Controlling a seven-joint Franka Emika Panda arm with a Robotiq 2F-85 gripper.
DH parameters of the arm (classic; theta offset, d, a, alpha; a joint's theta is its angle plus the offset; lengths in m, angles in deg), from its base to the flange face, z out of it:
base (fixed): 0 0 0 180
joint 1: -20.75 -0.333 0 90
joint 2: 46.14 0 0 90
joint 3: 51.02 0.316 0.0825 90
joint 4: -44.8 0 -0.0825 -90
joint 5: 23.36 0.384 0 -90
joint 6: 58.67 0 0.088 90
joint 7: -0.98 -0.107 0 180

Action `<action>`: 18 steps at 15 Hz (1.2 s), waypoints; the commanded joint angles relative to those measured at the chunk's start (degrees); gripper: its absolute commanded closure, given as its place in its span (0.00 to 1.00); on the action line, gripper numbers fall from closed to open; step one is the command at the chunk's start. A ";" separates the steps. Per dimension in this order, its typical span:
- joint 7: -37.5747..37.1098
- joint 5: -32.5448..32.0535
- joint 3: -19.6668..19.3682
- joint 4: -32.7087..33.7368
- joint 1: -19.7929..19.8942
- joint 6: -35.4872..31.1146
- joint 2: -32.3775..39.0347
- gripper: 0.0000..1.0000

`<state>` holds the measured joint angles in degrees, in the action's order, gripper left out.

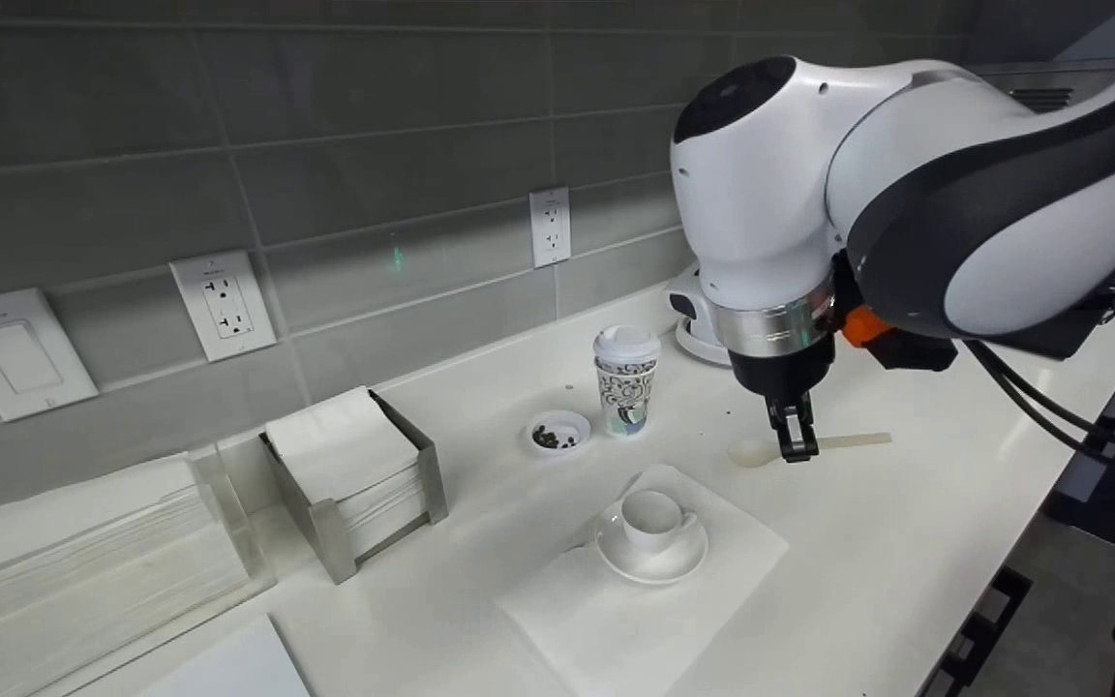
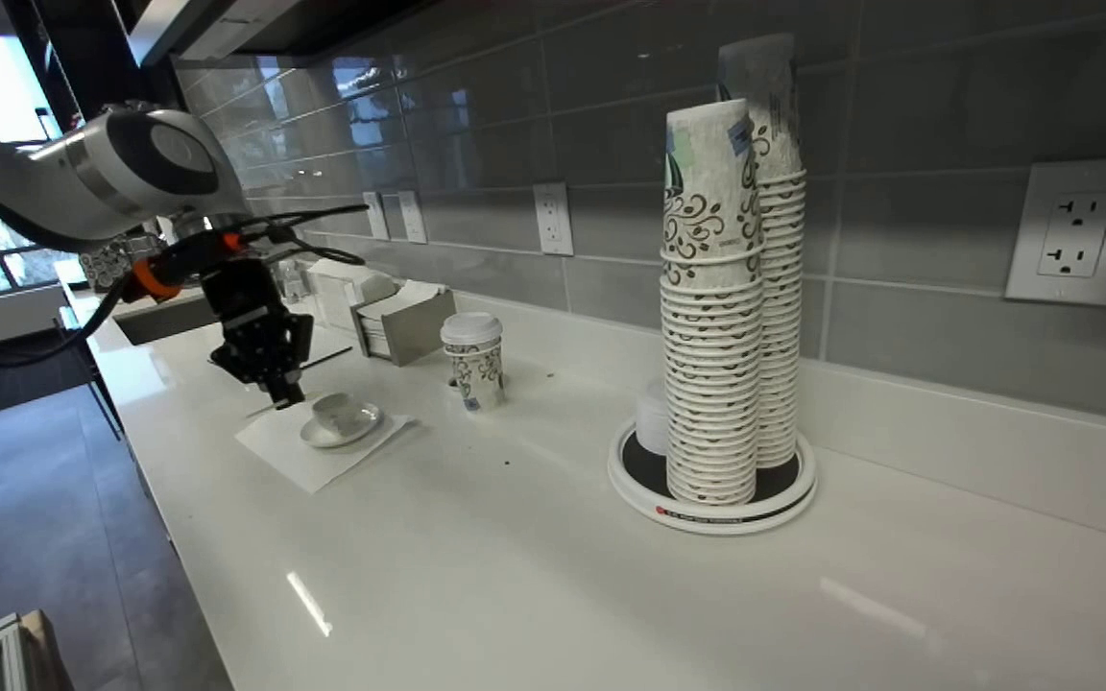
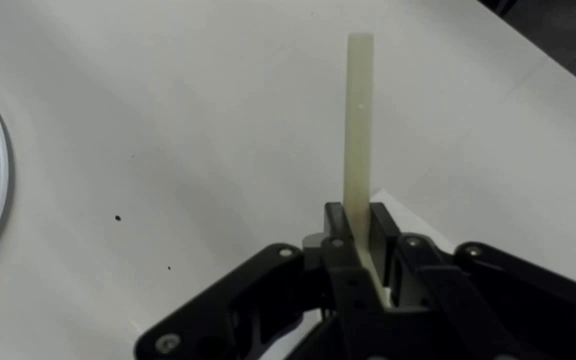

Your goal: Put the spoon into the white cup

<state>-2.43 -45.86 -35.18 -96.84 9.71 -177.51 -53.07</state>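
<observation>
My gripper (image 1: 799, 455) is shut on the handle of the pale cream spoon (image 1: 856, 440). The wrist view shows the handle (image 3: 359, 125) standing between the two black fingertips (image 3: 357, 215). In an exterior view the spoon's bowl points to the wall side and the handle's end points away from it. The spoon is held above the counter. The white cup (image 1: 652, 518) stands upright on its saucer (image 1: 656, 573), and both also show beside my gripper (image 2: 287, 396) as cup (image 2: 346, 415) and saucer (image 2: 324, 440). I cannot make the spoon out clearly in that view.
A white napkin (image 1: 606, 620) lies under the saucer. A lidded paper cup (image 1: 626, 382), a small dish (image 1: 559, 433) with dark bits and a napkin holder (image 1: 354, 484) stand along the wall. Tall paper cup stacks (image 2: 711, 384) stand on a round turntable (image 2: 644, 504).
</observation>
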 commanded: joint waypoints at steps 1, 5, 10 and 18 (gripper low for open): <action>-1.08 -0.03 0.22 0.88 -1.63 0.98 0.50 0.85; -1.81 -0.02 0.55 1.96 -2.17 1.70 1.71 0.85; -1.25 -0.69 0.86 4.15 -2.39 3.58 3.66 0.96; 0.58 -2.32 1.02 12.06 -3.83 6.49 11.96 0.96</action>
<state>-2.80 -46.58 -33.89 -89.49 6.94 -173.94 -45.57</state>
